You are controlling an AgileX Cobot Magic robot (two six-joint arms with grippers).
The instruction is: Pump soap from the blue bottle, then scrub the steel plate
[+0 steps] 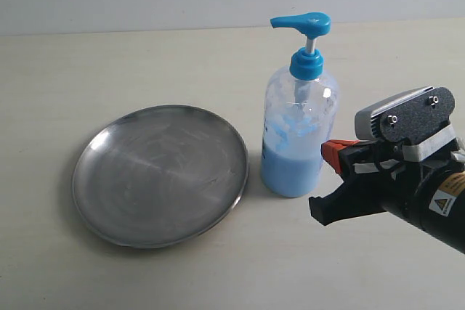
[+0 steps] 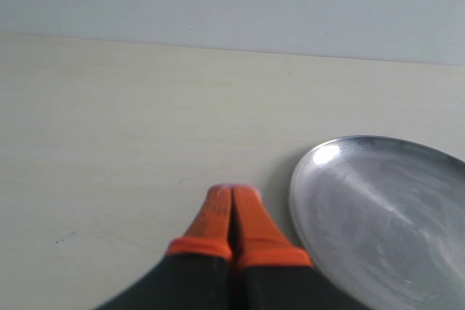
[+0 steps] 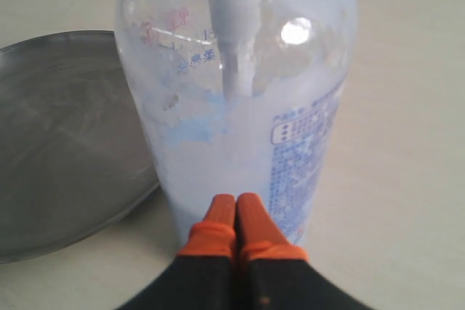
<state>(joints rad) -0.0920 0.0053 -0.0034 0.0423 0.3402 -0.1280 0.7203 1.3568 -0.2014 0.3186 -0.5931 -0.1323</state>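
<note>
My left gripper [image 2: 231,198] has its orange fingers [image 2: 214,215] pressed together on nothing, well above the pale table [image 1: 109,63], just beside the steel plate's [image 1: 160,172] rim. The plate lies flat and bare, left of the middle. Just to its right the blue bottle [image 1: 299,128] stands upright, spout pointing left; I cannot tell whether bottle and plate touch. The soap [image 1: 290,172] fills the bottle's lower part. Farthest right, my right gripper [image 3: 236,205] is also closed and empty, tips aimed at the bottle's lower wall, very near it; contact I cannot tell.
</note>
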